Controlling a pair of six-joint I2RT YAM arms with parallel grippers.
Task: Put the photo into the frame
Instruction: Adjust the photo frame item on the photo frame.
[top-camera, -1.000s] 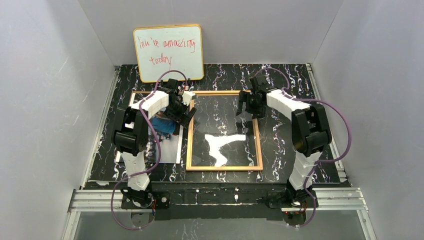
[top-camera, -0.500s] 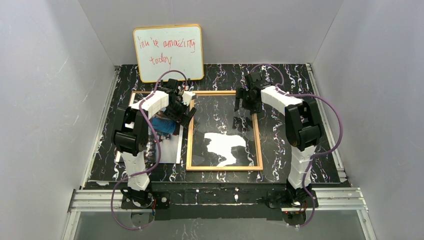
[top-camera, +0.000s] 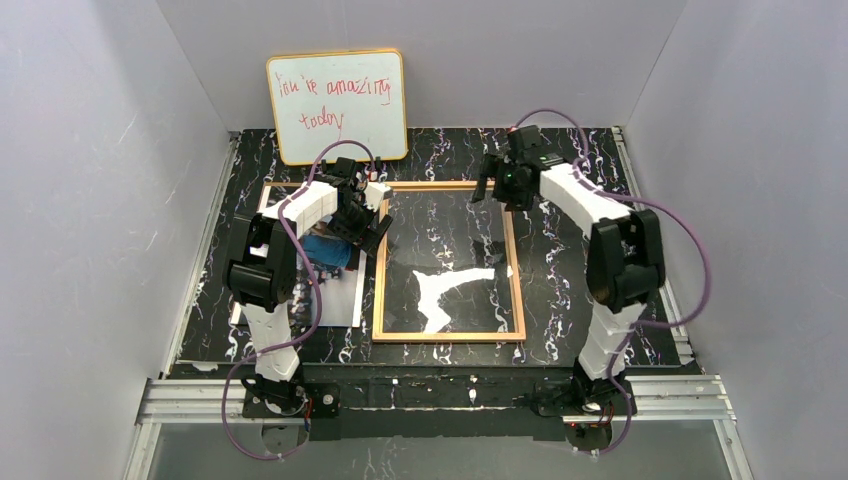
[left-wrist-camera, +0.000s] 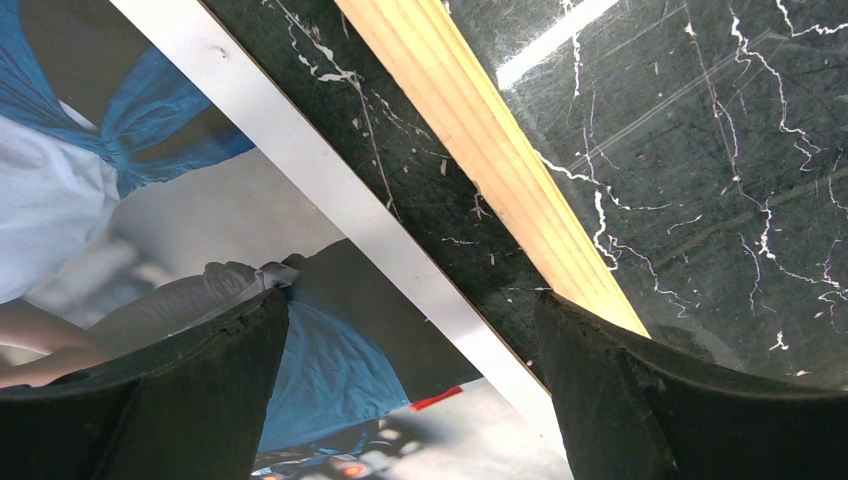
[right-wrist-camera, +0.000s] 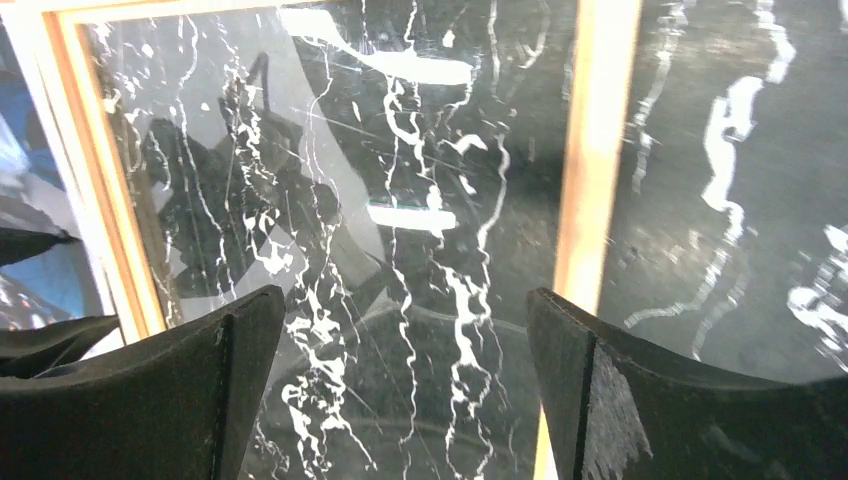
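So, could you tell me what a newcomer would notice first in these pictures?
Probably the large golden-wood picture frame lying flat mid-table, its clear pane showing the black marbled table through it. Next, the yellow-rimmed whiteboard with red handwriting leaning on the back wall, and the colour photo of people in blue and white, flat left of the frame under the left arm.
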